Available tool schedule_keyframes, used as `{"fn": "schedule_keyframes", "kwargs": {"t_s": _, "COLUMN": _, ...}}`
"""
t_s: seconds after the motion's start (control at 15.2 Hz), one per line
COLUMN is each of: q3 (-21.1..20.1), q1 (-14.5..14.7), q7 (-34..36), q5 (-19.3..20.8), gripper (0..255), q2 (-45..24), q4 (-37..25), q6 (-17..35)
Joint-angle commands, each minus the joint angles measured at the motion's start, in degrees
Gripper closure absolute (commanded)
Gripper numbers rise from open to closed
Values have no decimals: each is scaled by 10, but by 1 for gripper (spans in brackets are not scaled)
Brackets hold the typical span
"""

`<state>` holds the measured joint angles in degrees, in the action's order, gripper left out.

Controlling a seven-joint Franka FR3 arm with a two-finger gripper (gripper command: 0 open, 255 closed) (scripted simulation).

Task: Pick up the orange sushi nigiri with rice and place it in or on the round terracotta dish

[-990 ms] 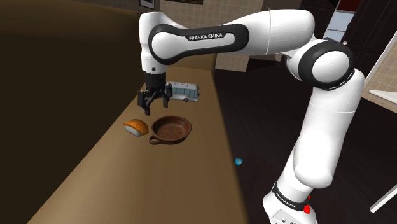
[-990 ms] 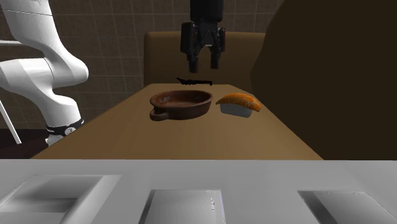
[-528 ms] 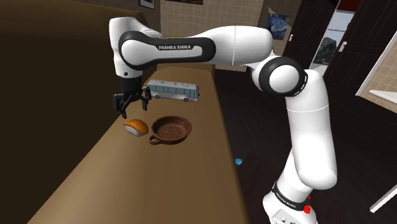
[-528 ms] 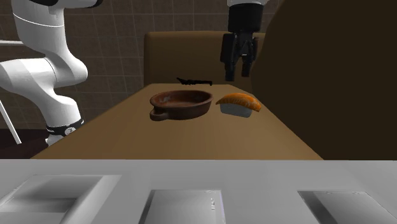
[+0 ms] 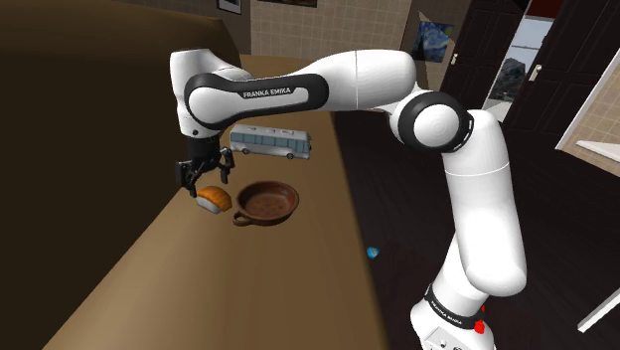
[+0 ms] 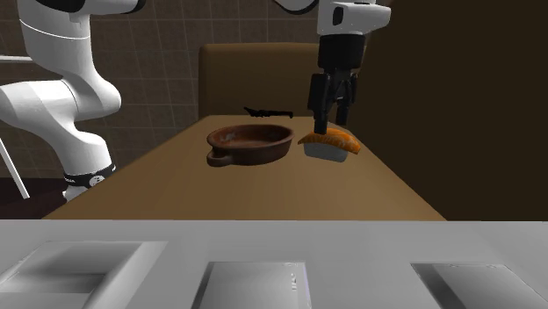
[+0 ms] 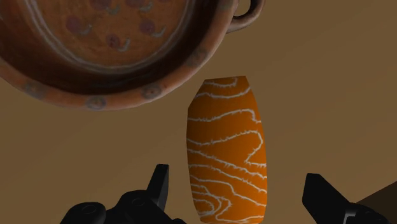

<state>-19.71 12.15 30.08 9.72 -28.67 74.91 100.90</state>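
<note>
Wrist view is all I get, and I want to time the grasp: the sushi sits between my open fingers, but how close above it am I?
Observer: In the second exterior view the gripper hangs right over the sushi, its fingertips level with the orange top. I cannot tell whether they touch it.
Operator: Is anything else on the table, past the dish?
Observer: Yes. The shoulder view shows a toy bus farther along the table, beyond the dish and apart from it.
</note>
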Motion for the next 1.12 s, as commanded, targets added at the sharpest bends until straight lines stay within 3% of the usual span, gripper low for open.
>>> {"fn": "schedule_keyframes", "kwargs": {"t_s": 0.0, "q3": 0, "q1": 0, "q7": 0, "q5": 0, "gripper": 0, "q2": 0, "q4": 5, "q6": 5}}
{"fn": "schedule_keyframes", "kwargs": {"t_s": 0.4, "q3": 0, "q1": 0, "q7": 0, "q5": 0, "gripper": 0, "q2": 0, "q4": 5, "q6": 5}}
{"fn": "schedule_keyframes", "kwargs": {"t_s": 0.46, "q3": 0, "q1": 0, "q7": 0, "q5": 0, "gripper": 255, "q2": 0, "q4": 5, "q6": 5}}
{"fn": "schedule_keyframes", "kwargs": {"t_s": 1.06, "q3": 0, "q1": 0, "q7": 0, "q5": 0, "gripper": 255, "q2": 0, "q4": 5, "q6": 5}}
